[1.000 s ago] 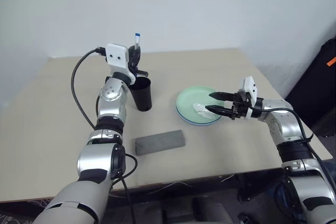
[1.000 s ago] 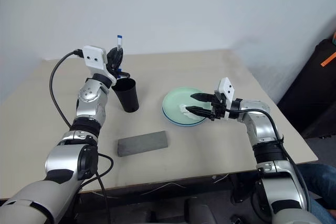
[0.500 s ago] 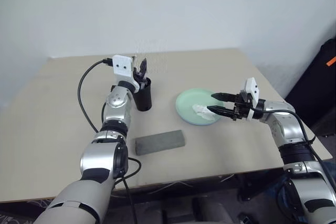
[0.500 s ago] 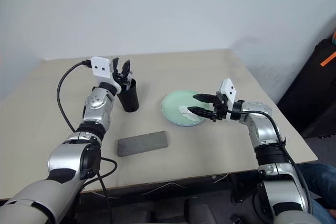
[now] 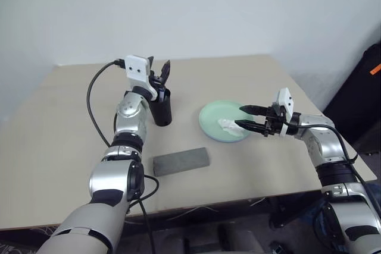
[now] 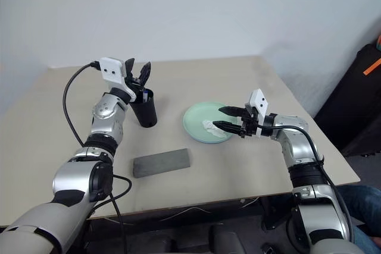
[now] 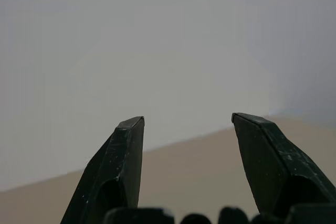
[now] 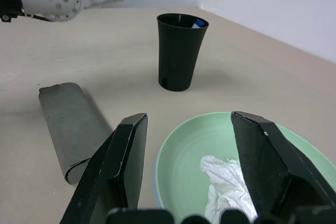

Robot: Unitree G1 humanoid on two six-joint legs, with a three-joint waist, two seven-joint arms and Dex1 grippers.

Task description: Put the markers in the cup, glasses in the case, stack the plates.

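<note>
The black cup (image 5: 161, 110) stands upright on the table with a blue-capped marker (image 8: 198, 23) inside it. Just above the cup's rim my left gripper (image 5: 159, 64) is open and empty, tilted slightly upward. The mint green plate (image 5: 211, 118) lies to the right, a thin light blue edge showing beneath it and a crumpled white tissue (image 5: 228, 125) on top. My right gripper (image 5: 240, 116) hangs open over the plate's right side, its fingertips beside the tissue. The grey case (image 5: 181, 161) lies shut near the table's front. The glasses are out of view.
The tan table (image 5: 65, 123) has bare room on its left and at the back. A black cable (image 5: 90, 96) loops from my left wrist. A dark bag (image 5: 363, 87) stands off the table's right edge.
My left gripper opened and let go of the blue-capped marker, which dropped into the cup. The left hand sank towards the rim and turned. The right arm kept still.
</note>
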